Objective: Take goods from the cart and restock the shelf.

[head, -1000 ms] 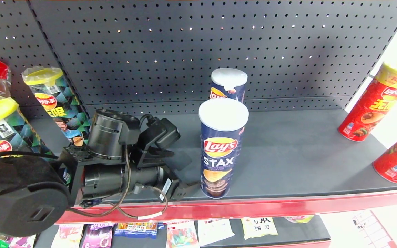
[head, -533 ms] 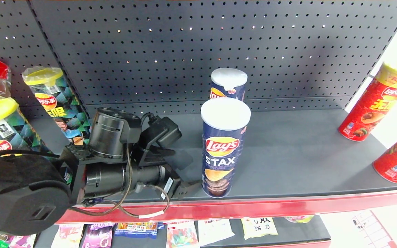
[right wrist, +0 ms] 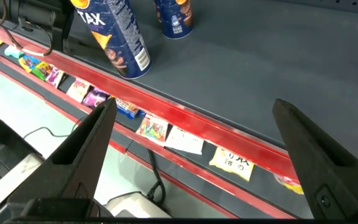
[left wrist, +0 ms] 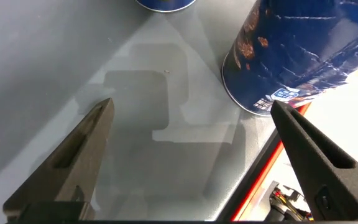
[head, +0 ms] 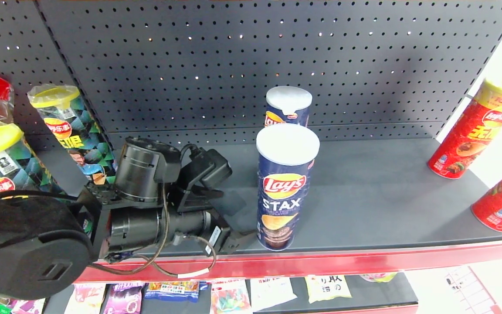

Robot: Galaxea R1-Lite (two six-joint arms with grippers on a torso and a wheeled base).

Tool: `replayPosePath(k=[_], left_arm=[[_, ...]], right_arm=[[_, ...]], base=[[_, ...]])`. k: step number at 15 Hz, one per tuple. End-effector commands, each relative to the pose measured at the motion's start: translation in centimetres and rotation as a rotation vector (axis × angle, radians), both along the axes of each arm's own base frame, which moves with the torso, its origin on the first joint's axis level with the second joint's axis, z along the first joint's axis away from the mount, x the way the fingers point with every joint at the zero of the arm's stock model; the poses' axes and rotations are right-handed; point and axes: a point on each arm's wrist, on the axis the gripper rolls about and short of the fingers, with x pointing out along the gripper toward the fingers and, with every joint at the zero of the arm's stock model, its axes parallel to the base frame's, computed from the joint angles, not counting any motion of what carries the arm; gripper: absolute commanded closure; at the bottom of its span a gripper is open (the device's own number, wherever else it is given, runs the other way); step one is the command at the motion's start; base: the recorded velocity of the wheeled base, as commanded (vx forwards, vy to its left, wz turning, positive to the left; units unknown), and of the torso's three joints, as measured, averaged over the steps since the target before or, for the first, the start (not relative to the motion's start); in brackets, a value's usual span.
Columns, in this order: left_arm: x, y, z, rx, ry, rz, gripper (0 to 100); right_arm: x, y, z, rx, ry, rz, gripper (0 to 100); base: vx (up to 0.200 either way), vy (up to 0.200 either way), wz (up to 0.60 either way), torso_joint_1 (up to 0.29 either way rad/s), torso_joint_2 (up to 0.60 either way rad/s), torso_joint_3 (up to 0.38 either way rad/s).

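While the dark grey metal shelf with a red front lip point(head: 377, 192) bore the tall navy cardboard crisp tube point(head: 286, 192) upright near its front edge, the left gripper point(left wrist: 192, 104) lay wide-jawed beside the tube's base. A straight withdrawal would probably avoid tipping it. The right gripper point(right wrist: 194, 102) gaped empty.

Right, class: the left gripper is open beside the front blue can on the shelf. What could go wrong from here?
1. The front blue can stands tall right by the red front edge of the shelf. A nudge from the open left gripper, whose finger sits at its base, could tip it off.
2. The back blue can stands close behind; a push inward could knock it over.
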Motion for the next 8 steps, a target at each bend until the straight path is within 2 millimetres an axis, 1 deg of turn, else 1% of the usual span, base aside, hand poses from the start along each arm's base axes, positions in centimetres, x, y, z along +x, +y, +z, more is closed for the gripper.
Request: replayPosePath(k=[1,4,5,8], left_arm=[[-0.2,0.3,0.1,-0.002,-0.003,0.005,0],[-1.9,2.5,1.4,-0.027,-0.036,0.035,0],[-3.4,4.0,2.1,-0.041,-0.058,0.050,0],[-10.5,9.2,4.6,-0.065,-0.132,0.103,0]], right_arm=[[0.0,0.0,-0.1,0.000,0.000,0.000,0],[-0.3,-0.1,-0.8,-0.007,0.014,0.002,0],[-0.7,-0.3,-1.2,-0.007,0.012,0.002,0],[-2.6,-1.1,-3.4,-0.001,-0.004,0.004,0]], base=[[0.000,0.000,0.00,0.000,0.00,0.000],[0.000,0.000,0.00,0.000,0.00,0.000],[0.000,0.000,0.00,0.000,0.00,0.000],[0.000,0.000,0.00,0.000,0.00,0.000]])
